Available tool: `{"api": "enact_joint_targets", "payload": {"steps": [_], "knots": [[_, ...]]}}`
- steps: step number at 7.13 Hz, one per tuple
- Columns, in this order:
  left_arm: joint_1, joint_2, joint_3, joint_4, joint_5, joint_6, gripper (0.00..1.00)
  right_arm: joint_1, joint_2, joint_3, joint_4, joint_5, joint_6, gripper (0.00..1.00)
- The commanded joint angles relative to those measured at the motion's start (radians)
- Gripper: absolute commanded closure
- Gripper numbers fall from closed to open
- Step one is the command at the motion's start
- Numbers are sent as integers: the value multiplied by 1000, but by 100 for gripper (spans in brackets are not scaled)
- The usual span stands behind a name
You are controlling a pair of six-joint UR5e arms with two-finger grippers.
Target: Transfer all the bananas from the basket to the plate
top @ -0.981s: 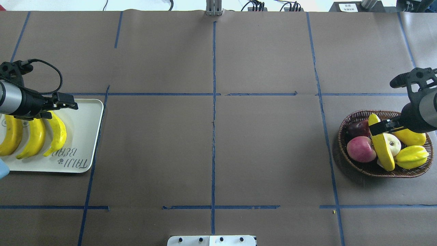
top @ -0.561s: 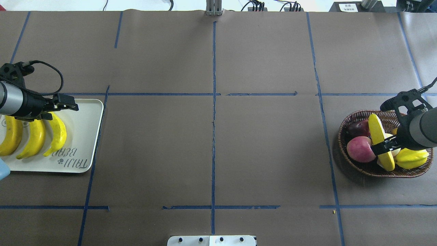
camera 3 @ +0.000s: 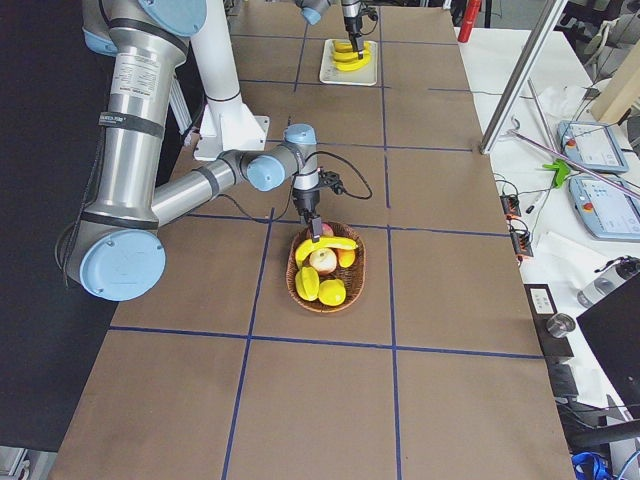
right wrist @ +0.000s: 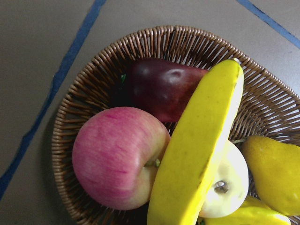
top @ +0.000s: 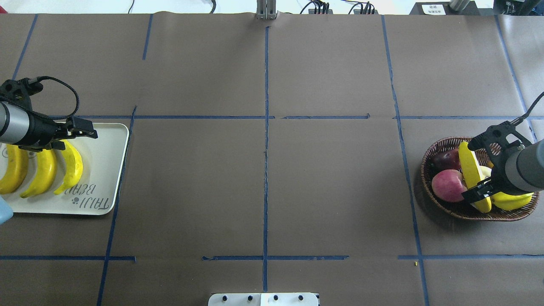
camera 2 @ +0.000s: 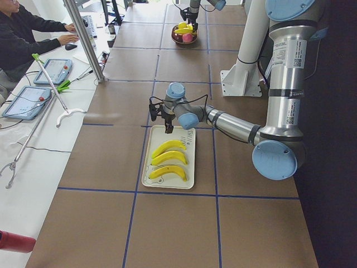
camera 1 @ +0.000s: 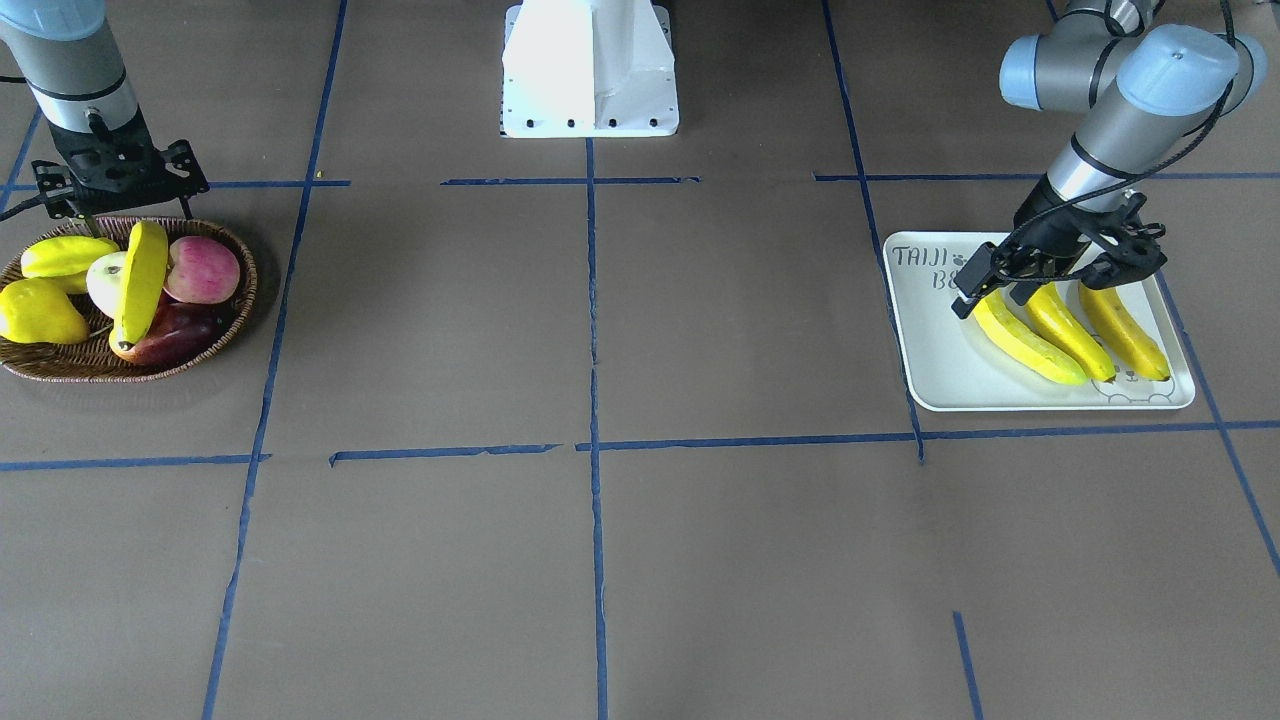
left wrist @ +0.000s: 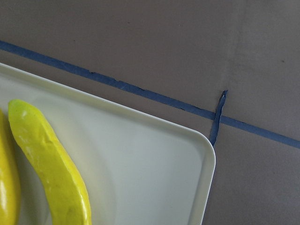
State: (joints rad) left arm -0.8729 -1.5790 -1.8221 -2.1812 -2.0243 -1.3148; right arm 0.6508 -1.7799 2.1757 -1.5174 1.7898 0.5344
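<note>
One long yellow banana (top: pixel 469 165) lies across the other fruit in the brown wicker basket (top: pixel 428 158) at the table's right end. My right gripper (top: pixel 478 193) hangs open just above that banana's end nearest the robot, with one finger on each side of it in the front view (camera 1: pixel 137 215). The right wrist view shows the banana (right wrist: pixel 201 140) close below and no fingers. Three bananas (top: pixel 44 170) lie side by side on the pale plate (top: pixel 106 161) at the left end. My left gripper (top: pixel 91 131) is open over their far ends and holds nothing.
The basket also holds a pink apple (top: pixel 448 185), a dark red apple (top: pixel 445 160), a pale apple and plump yellow fruits (top: pixel 512 199). The robot's white base (camera 1: pixel 590 70) stands mid-table. A person sits at a side desk (camera 2: pixel 33 33).
My right gripper has moved along the basket's banana from its far part to the end nearest the robot. The left gripper has barely shifted over the plate.
</note>
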Motion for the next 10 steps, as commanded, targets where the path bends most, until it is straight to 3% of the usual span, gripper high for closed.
{"api": "enact_joint_targets", "payload": {"steps": [1, 6, 7, 8, 9, 10], "knots": [[0, -2, 1, 0, -2, -1, 0, -16, 2, -22, 2, -10, -1, 0], [0, -2, -13, 1, -4, -1, 0, -20, 4, -85, 0, -21, 6, 1], [0, -2, -13, 1, -4, -1, 0, -20, 5, -86, 0, -21, 4, 11], [0, -2, -11, 1, -4, -1, 0, -20, 7, -91, 0, -21, 4, 30], [2, -2, -8, 1, -4, 0, 0, -17, 7, -83, 0, -21, 4, 63], [0, -2, -3, 1, -4, -1, 0, -16, 7, -71, 2, -20, 4, 84]]}}
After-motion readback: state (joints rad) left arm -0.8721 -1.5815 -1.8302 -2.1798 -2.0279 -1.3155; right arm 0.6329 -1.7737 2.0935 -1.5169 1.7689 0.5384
